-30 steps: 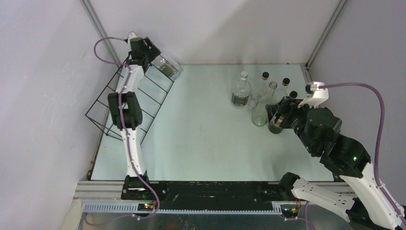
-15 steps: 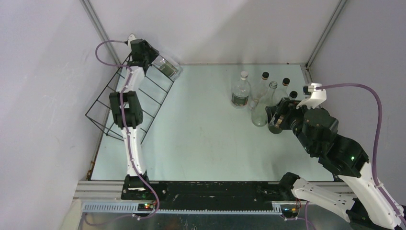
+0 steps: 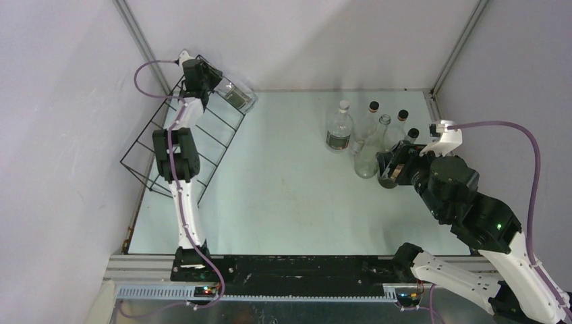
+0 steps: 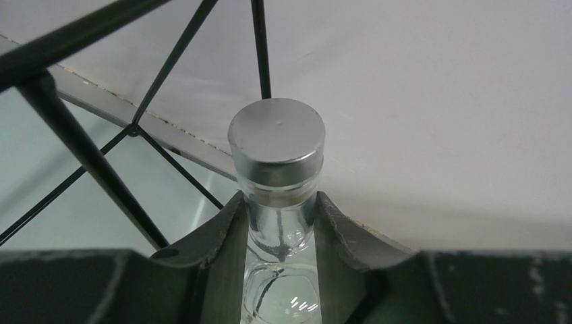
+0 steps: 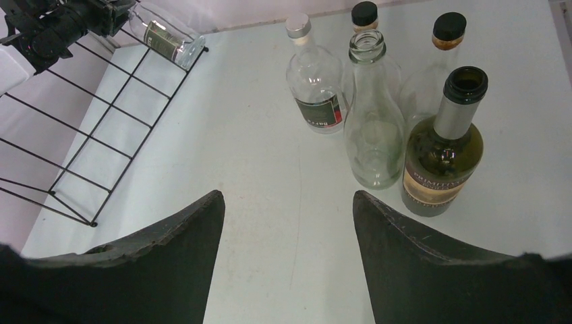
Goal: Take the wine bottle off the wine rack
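Black thin wire forms the wine rack (image 3: 145, 145), the biggest thing on the pale counter (image 3: 283, 196). It leans along the left edge and reaches up into the far left corner. At its top lies the wine bottle (image 3: 236, 96), clear glass with a dark label. Its long axis is tipped nearly flat: the base points out toward the middle of the far edge, and the silver cap (image 4: 276, 131) points back into the corner.

The left arm is far the nearer one, since it stretches up over the rack itself. Its left end effector (image 4: 278, 209) is narrowed onto the bottle's neck just under the cap, with both fingers pressed against the glass. Rack wires cross close beside and beyond the cap (we cannot tell whether any touch it), so we judge the bottle must be drawn out clear of them.

The right end effector (image 5: 287, 199) is spread wide and holds nothing, near the right edge. It faces a cluster of standing bottles (image 3: 367, 135) near the far right corner.
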You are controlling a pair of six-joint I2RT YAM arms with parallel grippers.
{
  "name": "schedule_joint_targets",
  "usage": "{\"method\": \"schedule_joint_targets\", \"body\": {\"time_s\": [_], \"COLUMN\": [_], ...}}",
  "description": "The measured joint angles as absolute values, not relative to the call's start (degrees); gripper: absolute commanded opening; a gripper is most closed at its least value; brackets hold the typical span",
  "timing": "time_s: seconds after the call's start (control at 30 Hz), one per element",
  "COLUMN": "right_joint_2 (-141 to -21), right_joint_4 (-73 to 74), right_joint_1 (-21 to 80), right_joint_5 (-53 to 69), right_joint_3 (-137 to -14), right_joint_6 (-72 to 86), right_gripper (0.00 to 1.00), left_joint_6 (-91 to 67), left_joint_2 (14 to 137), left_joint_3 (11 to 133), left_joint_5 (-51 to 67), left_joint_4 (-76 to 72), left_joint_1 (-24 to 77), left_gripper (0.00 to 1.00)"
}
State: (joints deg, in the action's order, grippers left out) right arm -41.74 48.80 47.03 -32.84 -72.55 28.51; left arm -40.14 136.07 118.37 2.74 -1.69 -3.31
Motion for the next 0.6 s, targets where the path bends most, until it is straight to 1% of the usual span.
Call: {"method": "schedule_joint_targets", "body": {"time_s": [0.3, 0.47, 0.6], "right_joint_2": [-41.39, -40.93, -40.40], "right_joint_4": [49.21, 49.36, 49.91], "right_joint_1": [47.03, 47.03, 47.03], "right_joint_5": [-32.80, -32.80, -32.77], "right_joint_3": [-72.53, -72.51, -72.51], "right_joint_6": [28.71, 29.08, 29.39], "right_gripper": [0.73, 0.73, 0.73], "left_joint_6": [-38.76, -34.33, -28.38], "left_joint_2": [130.50, 127.48, 125.56], "left_joint_3": [108.77, 105.91, 105.34], "left_joint_5": [4.51, 4.43, 2.09], "left_joint_4": [-8.34, -8.78, -7.55], "left_joint_1": [-3.11, -1.48, 1.50], "left_gripper": [0.00, 0.00, 0.00]}}
